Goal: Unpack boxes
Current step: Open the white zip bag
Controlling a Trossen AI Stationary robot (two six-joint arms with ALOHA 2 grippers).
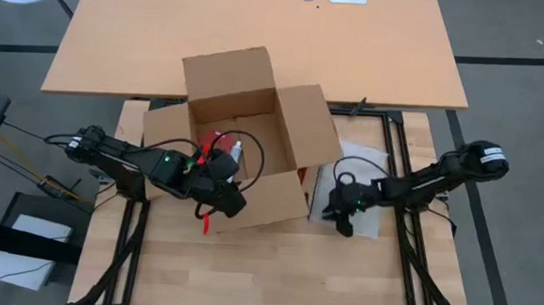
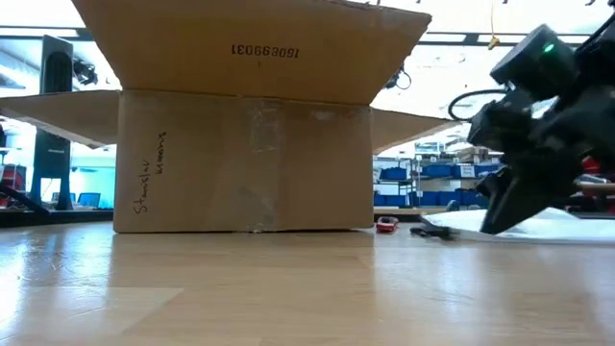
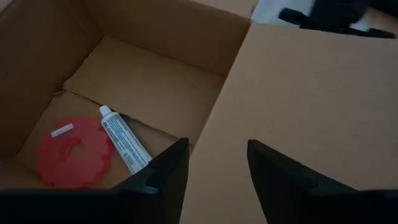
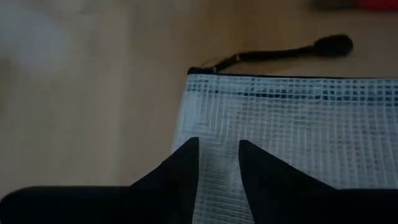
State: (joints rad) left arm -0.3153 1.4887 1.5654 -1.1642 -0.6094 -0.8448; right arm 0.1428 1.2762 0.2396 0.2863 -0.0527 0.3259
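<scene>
Left tool (image 3: 214, 163) narrowly parted over carton (image 1: 245, 137) flap, right tool (image 4: 217, 163) — narrowly parted — beside carton, over mesh pouch (image 4: 298, 124).

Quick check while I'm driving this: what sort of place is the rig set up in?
Probably a workshop or lab: beyond the open cardboard box, the low view shows shelving with blue bins, bright ceiling lights and monitors; a plain wooden desk adjoins the table.

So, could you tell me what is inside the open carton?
On the carton's floor lie a red disc-shaped item and a white tube. The left gripper's fingers and the near flap hide the rest.
</scene>
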